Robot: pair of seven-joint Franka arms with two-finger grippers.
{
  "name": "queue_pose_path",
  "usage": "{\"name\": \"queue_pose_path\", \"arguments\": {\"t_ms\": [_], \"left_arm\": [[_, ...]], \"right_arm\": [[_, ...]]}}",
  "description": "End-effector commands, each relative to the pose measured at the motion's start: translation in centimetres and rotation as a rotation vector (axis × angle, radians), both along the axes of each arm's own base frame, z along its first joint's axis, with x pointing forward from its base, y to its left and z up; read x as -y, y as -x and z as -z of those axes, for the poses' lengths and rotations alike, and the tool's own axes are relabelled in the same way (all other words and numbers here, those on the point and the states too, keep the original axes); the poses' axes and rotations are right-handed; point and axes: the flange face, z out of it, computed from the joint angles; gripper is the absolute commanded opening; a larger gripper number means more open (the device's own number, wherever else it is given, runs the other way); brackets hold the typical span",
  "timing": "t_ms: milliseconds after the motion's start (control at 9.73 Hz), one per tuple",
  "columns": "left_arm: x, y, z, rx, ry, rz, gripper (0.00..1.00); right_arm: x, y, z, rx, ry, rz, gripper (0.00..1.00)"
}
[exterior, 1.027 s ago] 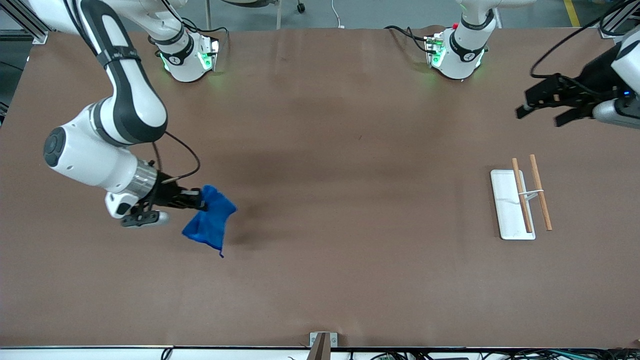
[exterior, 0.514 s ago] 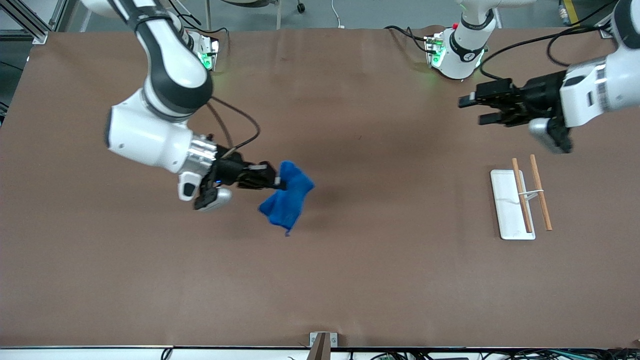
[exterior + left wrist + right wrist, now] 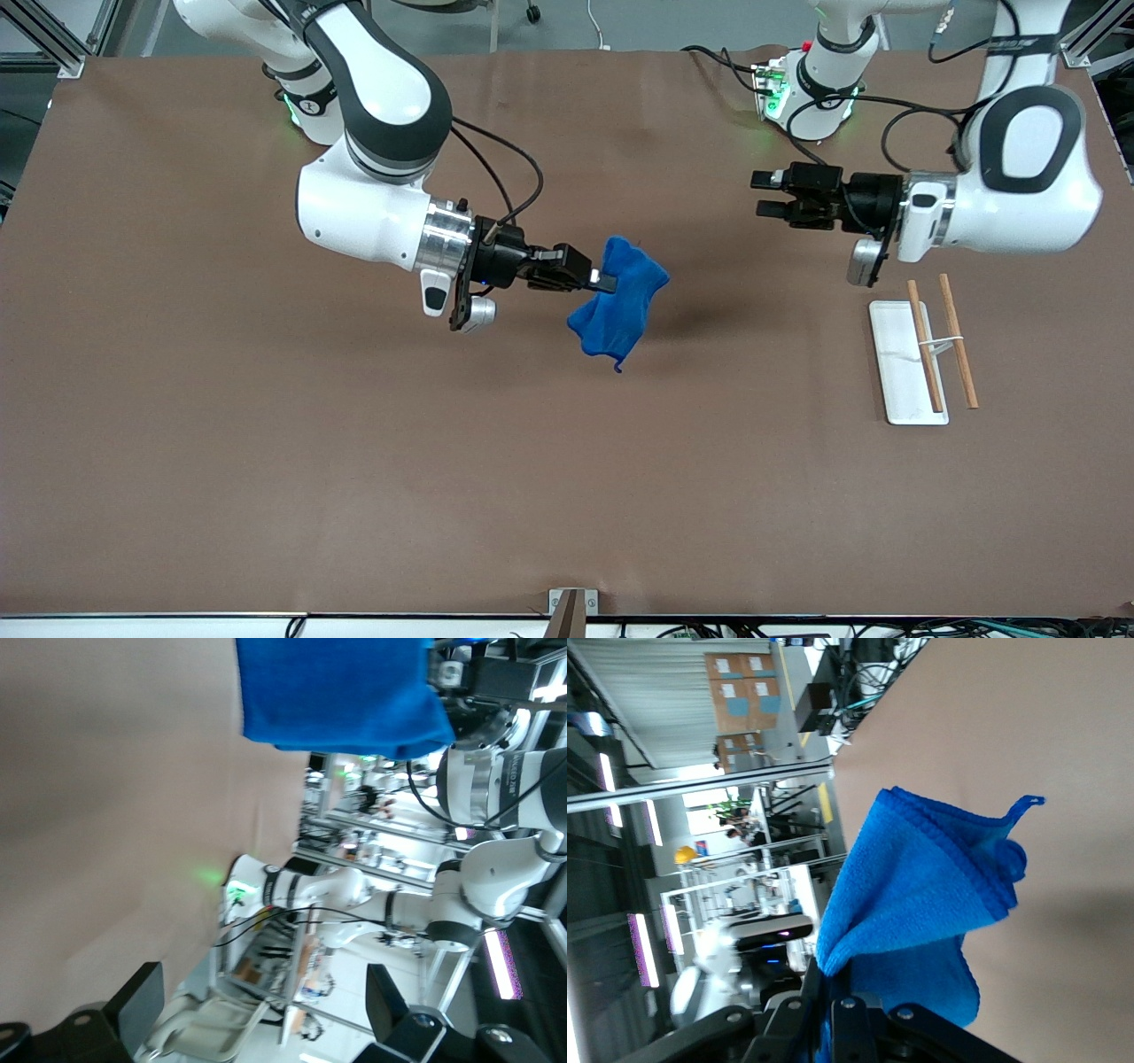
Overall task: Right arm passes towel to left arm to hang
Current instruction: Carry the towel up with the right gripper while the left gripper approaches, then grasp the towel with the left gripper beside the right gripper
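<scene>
Right jaws (image 3: 607, 282) pinching towel (image 3: 620, 306), left jaws (image 3: 762, 195) spread apart

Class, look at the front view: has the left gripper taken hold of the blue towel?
No, the left gripper is open and apart from the towel, which hangs from the right gripper.

Brown table (image 3: 354, 496) surface fills most of the front view. White flat tray (image 3: 897, 372) lies at right of frame, mid-height, long axis running top to bottom. Two wooden rods (image 3: 959, 353) run along the tray's right edge, one over the tray, one just off it, joined by a thin white crosspiece.
</scene>
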Motion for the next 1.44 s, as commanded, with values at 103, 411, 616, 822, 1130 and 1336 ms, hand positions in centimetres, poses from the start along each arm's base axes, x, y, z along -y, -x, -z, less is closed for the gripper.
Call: {"name": "queue_pose_path", "arguments": {"t_ms": [103, 411, 616, 822, 1130, 1336], "left_arm": [[0.6, -0.6, 7.2, -0.102, 0.132, -0.107, 1.0], [1.7, -1.4, 8.4, -0.15, 0.212, -0.176, 0.98], [3.4, -2.6, 8.9, -0.176, 0.269, -0.256, 0.98], [6.6, -2.8, 9.3, -0.183, 0.249, -0.284, 0.98], [8.8, -3.9, 10.2, -0.238, 0.256, -0.281, 0.98], [10.7, -4.9, 10.4, -0.262, 0.287, -0.267, 0.99]], "right_arm": [[-1.2, 0.6, -1.2, -0.064, -0.113, 0.029, 0.0], [-1.6, 1.0, -1.7, -0.058, -0.127, 0.023, 0.0], [-1.6, 1.0, -1.6, -0.056, -0.125, 0.02, 0.0], [-1.6, 1.0, -1.5, -0.059, -0.125, 0.023, 0.0], [-2.2, 1.3, -2.3, -0.059, -0.138, 0.017, 0.0], [-2.2, 1.3, -2.4, -0.057, -0.138, 0.013, 0.0]]}}
